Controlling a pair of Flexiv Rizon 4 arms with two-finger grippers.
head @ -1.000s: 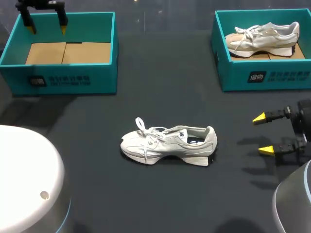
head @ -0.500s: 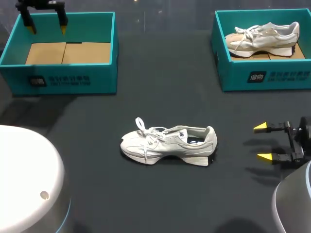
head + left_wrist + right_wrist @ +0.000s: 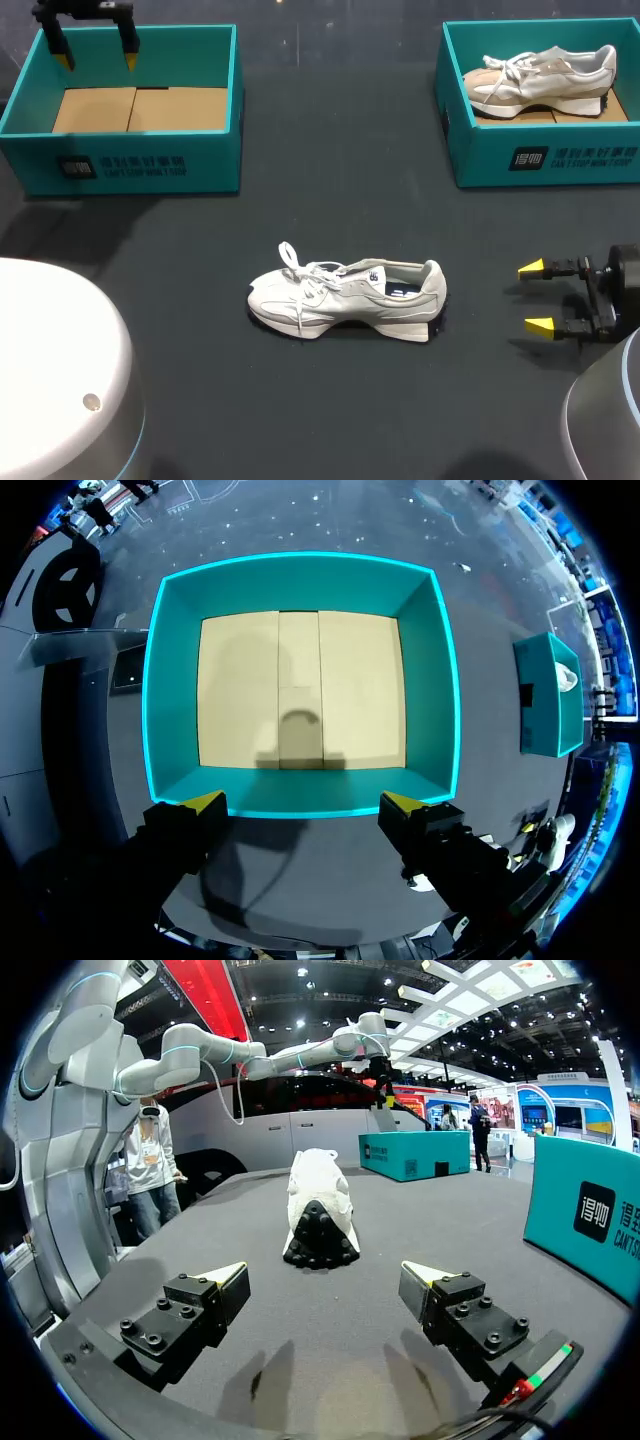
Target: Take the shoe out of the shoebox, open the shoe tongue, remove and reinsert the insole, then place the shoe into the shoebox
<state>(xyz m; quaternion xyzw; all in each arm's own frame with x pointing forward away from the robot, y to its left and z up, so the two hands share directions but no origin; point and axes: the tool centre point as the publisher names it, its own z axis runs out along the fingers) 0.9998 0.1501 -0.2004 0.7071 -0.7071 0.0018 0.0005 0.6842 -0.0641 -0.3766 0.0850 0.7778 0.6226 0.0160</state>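
Note:
A white sneaker (image 3: 347,298) lies on its sole in the middle of the dark table, toe to the left, heel to the right. My right gripper (image 3: 533,296) hovers low to the right of its heel, open and empty; in the right wrist view the sneaker's heel (image 3: 319,1210) sits straight ahead of the open right gripper (image 3: 325,1278). My left gripper (image 3: 96,52) hangs open over the back edge of the empty teal shoebox (image 3: 130,160) at far left. The left wrist view looks down into that shoebox (image 3: 300,690), with the left gripper (image 3: 302,802) open above its near wall.
A second teal shoebox (image 3: 535,150) at the back right holds another pale sneaker (image 3: 540,80). White rounded robot bases (image 3: 60,380) take up the front corners. Bare dark tabletop surrounds the middle sneaker.
My right gripper has dropped lower and turned level, pointing at the sneaker's heel. The left arm and the sneaker have not moved.

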